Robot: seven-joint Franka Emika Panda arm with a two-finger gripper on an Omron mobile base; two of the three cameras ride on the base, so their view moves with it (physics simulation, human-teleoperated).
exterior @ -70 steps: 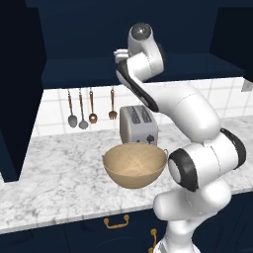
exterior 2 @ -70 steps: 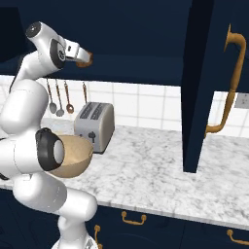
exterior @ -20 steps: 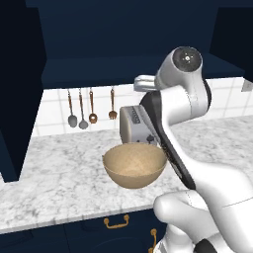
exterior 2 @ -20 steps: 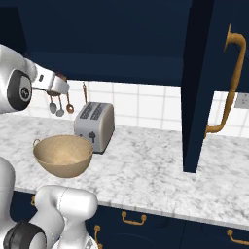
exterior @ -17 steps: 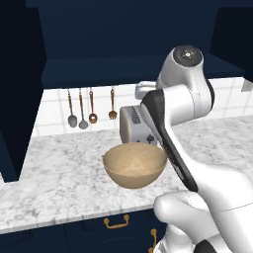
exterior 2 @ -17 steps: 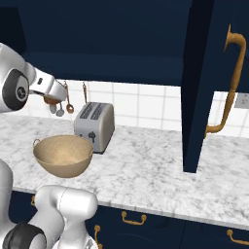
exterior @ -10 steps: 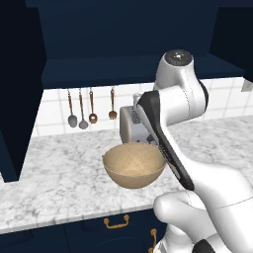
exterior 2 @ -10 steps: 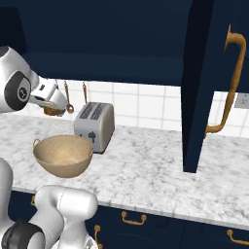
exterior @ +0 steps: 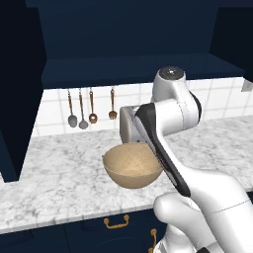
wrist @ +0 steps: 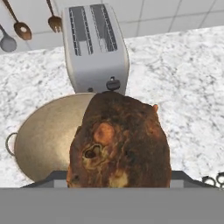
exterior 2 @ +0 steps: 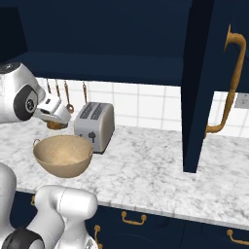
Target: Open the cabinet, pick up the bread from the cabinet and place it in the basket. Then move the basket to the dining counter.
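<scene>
While the cabinet [exterior 2: 204,82] is standing open across the upper part of both base views, with its door and brass handle hanging at the right of the right base view, the marble surface [exterior 2: 160,170] is carrying the toaster [exterior 2: 95,126] and, just in front of it, the basket [exterior 2: 63,154] at centre left. Above the basket's far rim, the tool [exterior 2: 55,121] is hovering at the left edge of the right base view, grasping the bread [wrist: 119,144], which is looming large in the lower middle of the hand view and covering the fingertips. Judging from the hand view, the loaf is sitting over the basket's right edge, toward the toaster, rather than over its middle. Letting go here is risking the bread striking the rim, tipping out onto the surface or rocking the round-bottomed basket; a descent without first shifting toward the bowl's centre could also be knocking the toaster.
</scene>
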